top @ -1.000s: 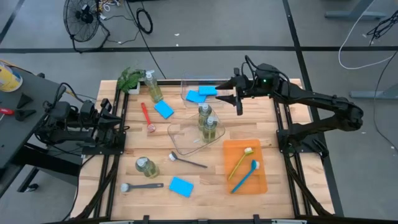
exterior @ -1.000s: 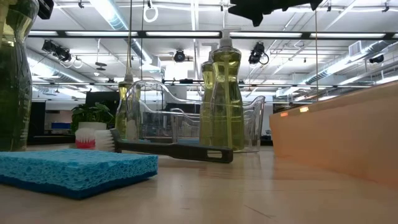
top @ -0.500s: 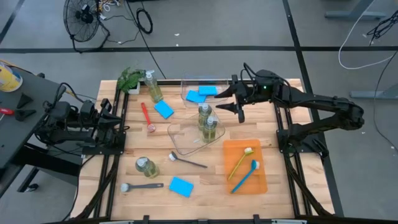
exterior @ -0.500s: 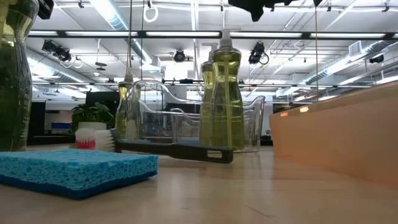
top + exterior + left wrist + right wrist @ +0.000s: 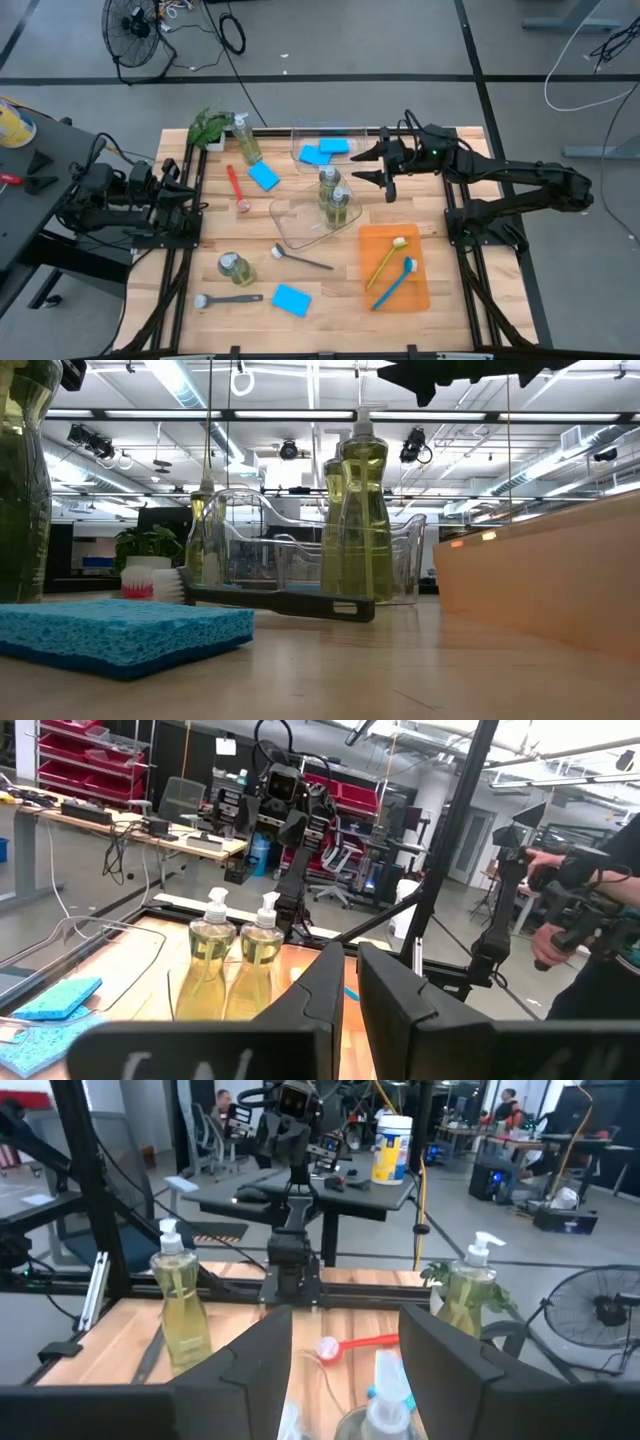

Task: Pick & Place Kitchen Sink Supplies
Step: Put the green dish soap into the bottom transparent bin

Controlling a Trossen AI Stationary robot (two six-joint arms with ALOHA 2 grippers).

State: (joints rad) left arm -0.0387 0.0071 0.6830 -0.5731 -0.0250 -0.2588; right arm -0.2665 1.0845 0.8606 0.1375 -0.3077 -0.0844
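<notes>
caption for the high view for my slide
Right gripper, fingers open, hovers beside two pump bottles in a clear bin; left gripper waits at the table's left edge.

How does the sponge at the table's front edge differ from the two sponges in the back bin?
The front sponge lies loose on the bare table; the back sponges sit inside a clear bin. The front sponge lies alone, with a grey brush nearby; the back sponges lie side by side and seem to touch. All three are flat, bright blue rectangles, and no pincer holds any.
</notes>
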